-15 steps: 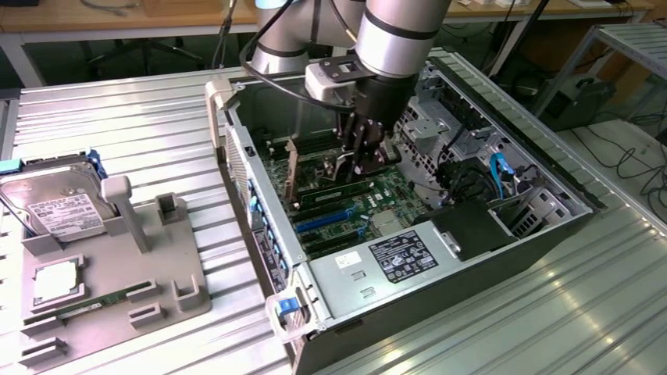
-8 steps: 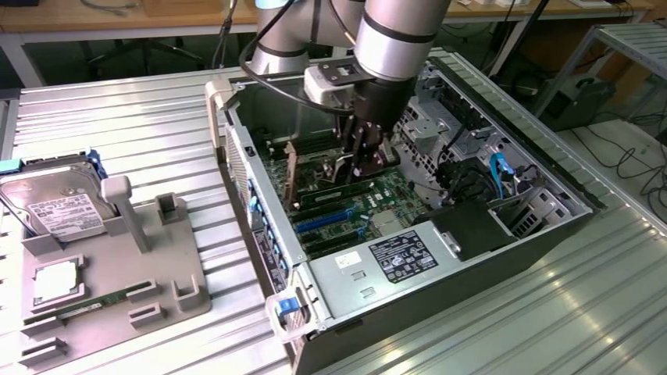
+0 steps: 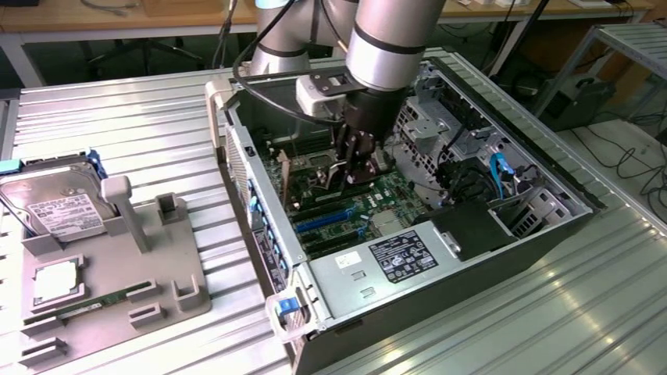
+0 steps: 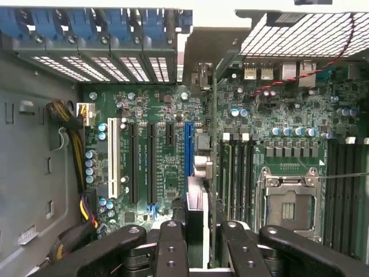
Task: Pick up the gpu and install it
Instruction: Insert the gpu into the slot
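The gpu (image 4: 214,173) stands on edge inside the open computer case (image 3: 542,168), and you see it in the wrist view as a thin vertical card running from the gripper up to the case's rear wall. Its silver bracket (image 4: 203,75) sits at the rear wall, just beside the row of blue slot clips (image 4: 104,26). The card's lower edge faces the motherboard (image 4: 155,109), close beside the blue expansion slot (image 4: 188,156); whether it is fully seated you cannot tell.

Your gripper (image 4: 196,242) is closed on the gpu, its black fingers (image 4: 170,248) pressed to either side of the card's near end. In the exterior view the gripper (image 3: 352,168) reaches straight down into the case over the motherboard (image 3: 360,205).

On the far side of the gpu from the blue slot lie the memory slots (image 4: 236,173) and then the empty processor socket (image 4: 288,202).

Outside the case, toward the exterior view's left, a grey parts fixture (image 3: 136,266) rests on the ribbed metal tabletop (image 3: 125,117). It holds a silver hard drive (image 3: 58,207), a processor chip (image 3: 55,283) and a green memory stick (image 3: 99,303).
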Robot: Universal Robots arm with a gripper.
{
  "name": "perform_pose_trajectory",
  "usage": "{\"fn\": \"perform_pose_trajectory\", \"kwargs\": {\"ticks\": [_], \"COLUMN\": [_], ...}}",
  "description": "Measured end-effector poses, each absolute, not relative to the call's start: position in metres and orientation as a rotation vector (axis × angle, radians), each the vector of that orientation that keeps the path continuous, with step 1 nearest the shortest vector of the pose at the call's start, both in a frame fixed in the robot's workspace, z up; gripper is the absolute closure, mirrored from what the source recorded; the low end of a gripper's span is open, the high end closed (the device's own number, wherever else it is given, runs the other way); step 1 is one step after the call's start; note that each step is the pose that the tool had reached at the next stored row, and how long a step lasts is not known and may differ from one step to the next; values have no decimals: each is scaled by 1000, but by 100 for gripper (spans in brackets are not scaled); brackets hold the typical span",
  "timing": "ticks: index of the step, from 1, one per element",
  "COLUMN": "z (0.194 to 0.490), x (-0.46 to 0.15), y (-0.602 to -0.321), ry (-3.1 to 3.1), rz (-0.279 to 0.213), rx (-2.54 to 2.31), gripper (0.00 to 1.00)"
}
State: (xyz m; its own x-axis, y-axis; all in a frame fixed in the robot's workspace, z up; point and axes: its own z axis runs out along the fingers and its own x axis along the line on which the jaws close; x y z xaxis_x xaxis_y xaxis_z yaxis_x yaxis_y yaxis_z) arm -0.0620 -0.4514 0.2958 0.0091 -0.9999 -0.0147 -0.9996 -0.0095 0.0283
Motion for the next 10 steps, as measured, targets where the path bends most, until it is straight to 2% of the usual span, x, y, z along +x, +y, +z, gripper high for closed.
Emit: {"fn": "perform_pose_trajectory", "kwargs": {"ticks": [10], "z": [283], "x": [-65], "y": [-458], "ry": [-2205], "rz": [-49], "rx": [2225], "gripper": [72]}}
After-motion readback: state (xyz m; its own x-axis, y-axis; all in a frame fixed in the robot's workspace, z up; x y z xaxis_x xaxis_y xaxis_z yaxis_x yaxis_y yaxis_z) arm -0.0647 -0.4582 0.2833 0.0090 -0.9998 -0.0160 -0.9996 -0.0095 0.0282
